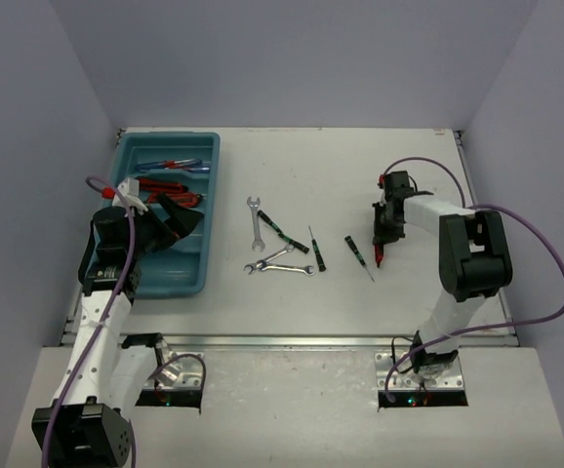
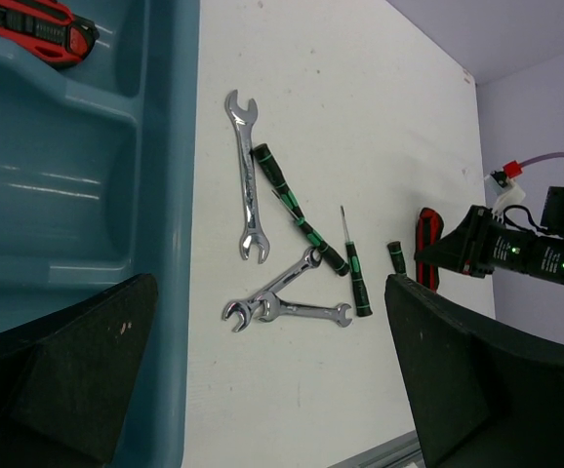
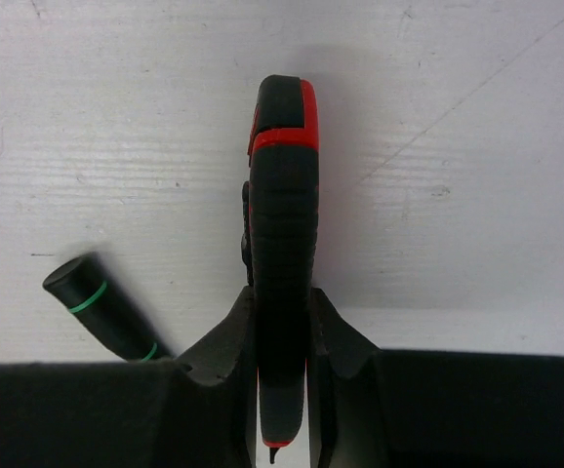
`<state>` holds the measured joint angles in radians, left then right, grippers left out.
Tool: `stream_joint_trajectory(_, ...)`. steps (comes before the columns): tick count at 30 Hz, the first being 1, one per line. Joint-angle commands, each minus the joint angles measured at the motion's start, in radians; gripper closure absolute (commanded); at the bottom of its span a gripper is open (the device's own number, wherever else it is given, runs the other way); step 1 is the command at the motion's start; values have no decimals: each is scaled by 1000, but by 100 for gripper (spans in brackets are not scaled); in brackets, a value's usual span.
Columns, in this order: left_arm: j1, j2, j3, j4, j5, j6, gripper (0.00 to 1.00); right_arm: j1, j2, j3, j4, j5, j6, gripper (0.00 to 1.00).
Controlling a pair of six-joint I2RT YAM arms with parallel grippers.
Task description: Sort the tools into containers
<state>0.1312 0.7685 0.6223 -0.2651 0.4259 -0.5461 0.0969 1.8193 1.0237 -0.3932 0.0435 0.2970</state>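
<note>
My right gripper (image 3: 280, 312) clamps the red-and-black utility knife (image 3: 282, 195), left gripper (image 1: 175, 222) spread wide; next I'd lift it to the teal plastic tray (image 1: 200, 146).

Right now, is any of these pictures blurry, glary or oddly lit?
Top external: even light, faint shadows beside the wrenches. Left wrist: white glare streaks on the teal tray floor; the claw fingers are dark, soft-edged. Right wrist: the red-and-black handle is sharp.

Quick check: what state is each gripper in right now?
Left gripper: open, holding nothing.
Right gripper: closed on the red-and-black utility knife.
</note>
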Motion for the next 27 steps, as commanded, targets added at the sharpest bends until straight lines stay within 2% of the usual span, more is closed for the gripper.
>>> stream_joint_trajectory(1,-15,-4,-8,65,12,0,0,-13,-46,-51,-6,138,31,94)
stream_joint_trajectory(3,-32,2,-21,87,11,-17,0,3,-118,-68,0,152,42,100)
stream_joint_trajectory(8,-139,32,-49,190,14,-74,0,93,-281,-94,15,169,47,100)
stream_joint_trajectory(11,-189,35,-116,375,74,-148,0,164,-350,-86,-12,128,48,100)
stream_joint_trajectory(13,-206,32,-136,425,86,-171,0,220,-396,-88,-20,113,44,100)
stream_joint_trajectory(15,-226,30,-145,470,99,-183,0,283,-438,-97,0,14,42,100)
stream_joint_trajectory(19,-253,11,-141,567,193,-195,0,410,-561,-110,110,-360,87,100)
stream_joint_trajectory(22,-271,-9,-166,664,246,-219,0,479,-587,-88,191,-512,119,100)
stream_joint_trajectory(25,-298,-29,-192,796,327,-250,0,503,-575,-83,277,-698,154,100)
stream_joint_trajectory(27,-308,-37,-195,839,356,-260,0,508,-570,-86,310,-766,169,100)
